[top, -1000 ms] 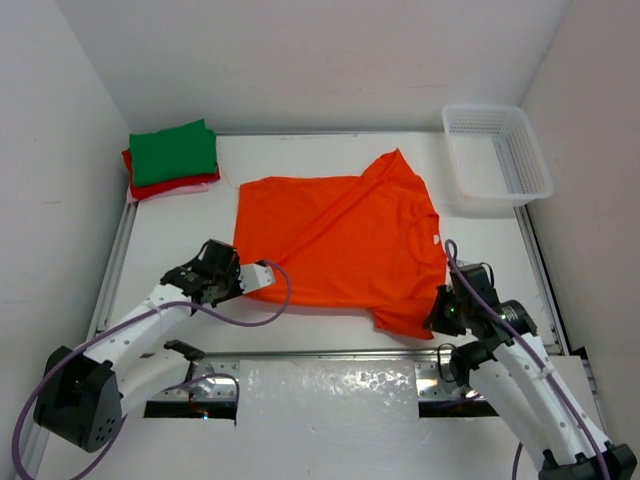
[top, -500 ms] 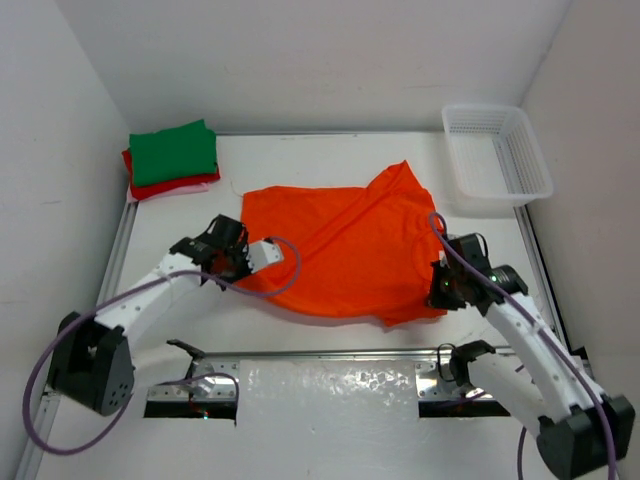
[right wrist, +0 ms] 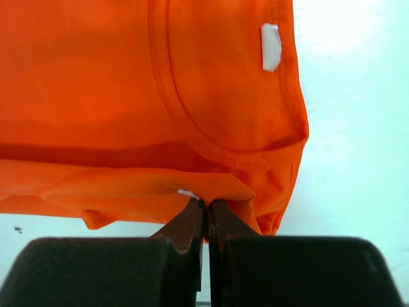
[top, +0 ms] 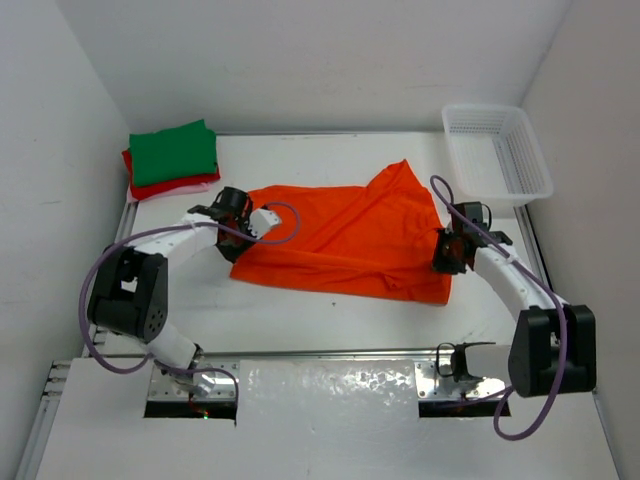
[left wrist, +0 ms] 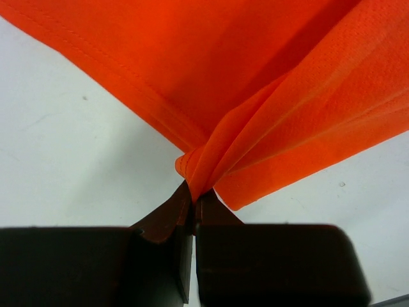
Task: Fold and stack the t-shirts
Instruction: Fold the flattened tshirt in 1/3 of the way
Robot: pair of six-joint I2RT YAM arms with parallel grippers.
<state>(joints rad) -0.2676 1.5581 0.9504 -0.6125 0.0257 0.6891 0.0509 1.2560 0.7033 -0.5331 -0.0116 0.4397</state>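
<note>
Here, the orange cloth t-shirt (top: 345, 240) lies partly folded over itself across the middle of the white surface (top: 300, 315). The left hand (left wrist: 193, 199) is pinched closed on a bunched corner at the shirt's left edge, and the right hand (right wrist: 204, 208) is likewise closed on a fold of cloth beside the collar at its right edge. At the far-left corner a folded green t-shirt (top: 173, 150) rests on a red t-shirt (top: 170, 186); a white plastic mesh basket (top: 497, 160) stands at the far-right corner.

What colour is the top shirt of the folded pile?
The t-shirt is green; top external view.
</note>
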